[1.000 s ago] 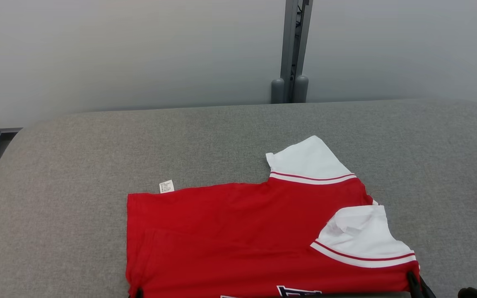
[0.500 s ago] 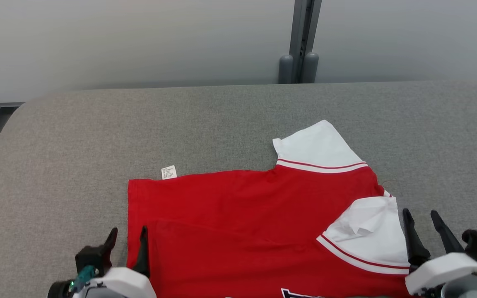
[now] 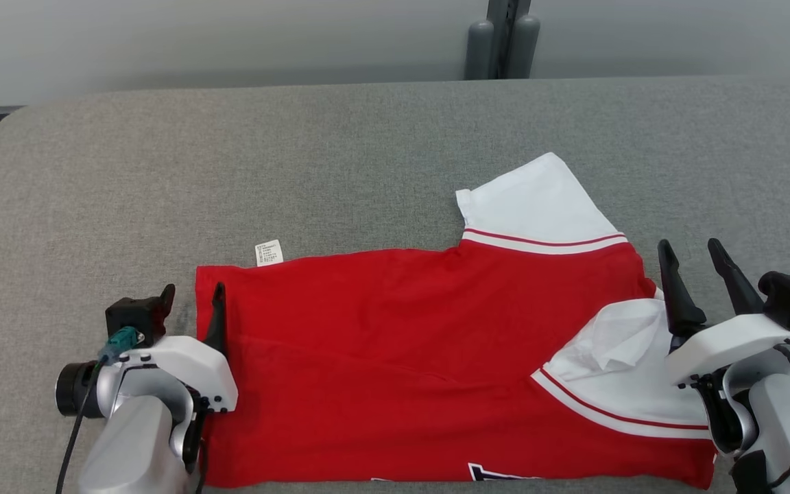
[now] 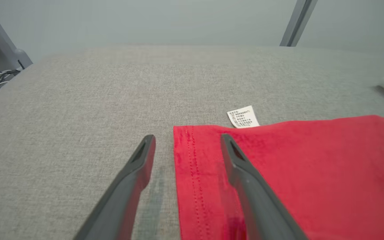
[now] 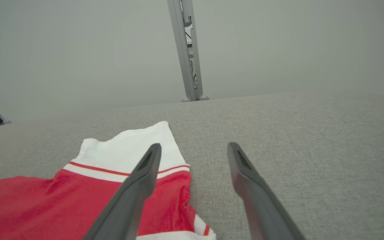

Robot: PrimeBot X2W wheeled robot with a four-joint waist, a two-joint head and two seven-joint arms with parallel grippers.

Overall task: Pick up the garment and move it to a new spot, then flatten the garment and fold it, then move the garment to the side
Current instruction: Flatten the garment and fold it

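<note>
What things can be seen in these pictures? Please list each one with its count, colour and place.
red short-sleeved fabric garment with white sleeves: one, red and white, lying on the near part of the surface
small white care label: one, white, at the garment's far left corner
grey fabric-covered surface: one, grey, under the garment
grey metal post: one, grey, behind the surface's far edge
left gripper: one, dark fingers, open, astride the garment's left edge
right gripper: one, dark fingers, open, at the garment's right end
</note>
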